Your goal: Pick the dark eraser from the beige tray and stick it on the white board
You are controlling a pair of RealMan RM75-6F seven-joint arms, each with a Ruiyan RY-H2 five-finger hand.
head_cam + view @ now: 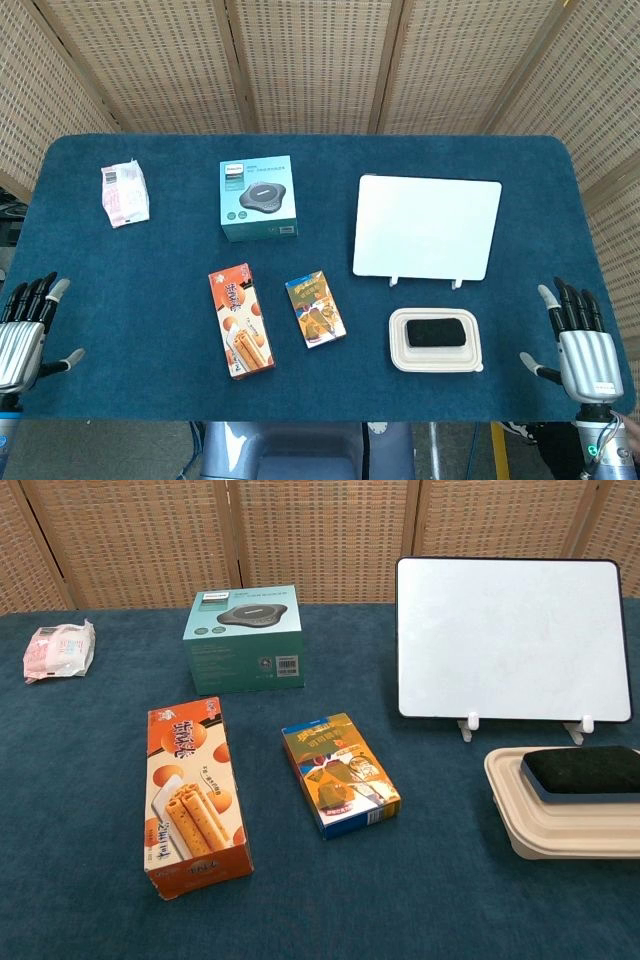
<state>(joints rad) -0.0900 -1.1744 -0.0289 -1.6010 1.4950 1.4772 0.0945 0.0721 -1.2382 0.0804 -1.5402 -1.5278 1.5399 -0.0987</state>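
Note:
The dark eraser (439, 332) (583, 771) lies in the beige tray (402, 355) (555, 830) at the front right of the table. Just behind the tray the white board (427, 227) (512, 638) stands propped on small clips. My right hand (577, 339) hovers at the table's right front edge, fingers spread and holding nothing, a hand's width right of the tray. At the left front edge, my left hand (25, 328) is open too, far from the tray. Neither hand shows in the chest view.
An orange snack box (241, 320) (192, 797) and a smaller blue-orange box (315, 308) (340, 774) lie left of the tray. A teal box (259, 197) (245, 638) stands behind them. A pink-white packet (125, 193) (59, 650) lies at the far left.

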